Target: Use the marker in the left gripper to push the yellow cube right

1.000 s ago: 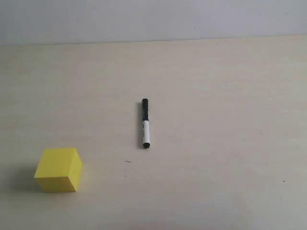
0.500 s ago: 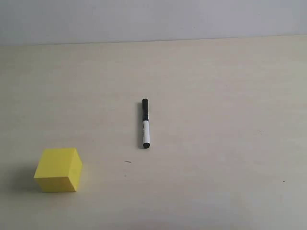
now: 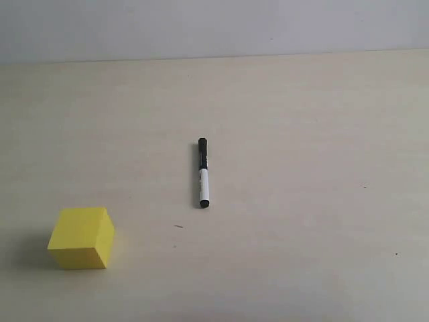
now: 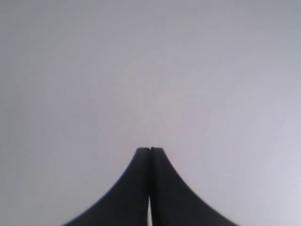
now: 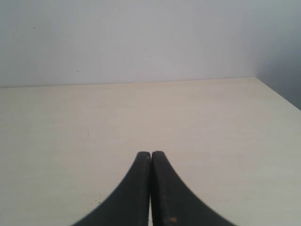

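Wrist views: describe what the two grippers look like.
The left gripper and the right gripper look alike: each has two matte black fingers, broad at the base and curving inward to narrow, blunt tips. No cables or markings show. The arms themselves are outside every view.

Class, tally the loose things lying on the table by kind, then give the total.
marker: 1
yellow cube: 1
Total: 2
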